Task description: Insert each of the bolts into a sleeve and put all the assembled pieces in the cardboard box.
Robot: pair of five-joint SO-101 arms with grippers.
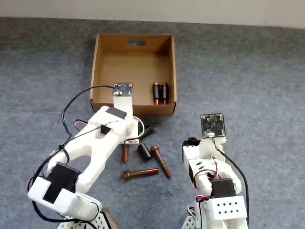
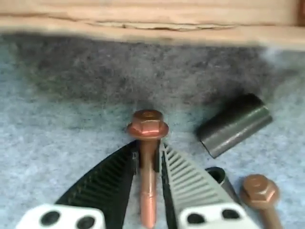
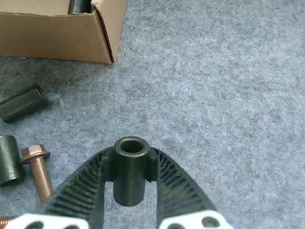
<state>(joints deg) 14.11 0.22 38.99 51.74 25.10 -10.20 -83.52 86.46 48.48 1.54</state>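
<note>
1. left claw sits closest, low over the surface just in front of the cardboard box. its jaws are closed on the shank of a copper bolt, whose head pokes past the tips toward the box wall.
2. step in hand, as i judge it: pairing this bolt with a sleeve. two assembled pieces already lie inside the box at its front right corner.
3. loose parts lie in front of the box beside the held bolt: a loose sleeve nearest the wall, a second sleeve farther out, then a spare bolt and, farthest from the box, a last bolt.
4. right claw hangs well off the box's front right corner, jaws nearly shut and clamping the sides of a dark sleeve, its bore open past the tips.
5. next move probably calls for lining the shank with that bore. the shank's free end points back between the left jaws, so a turn or regrip may be needed.
</note>
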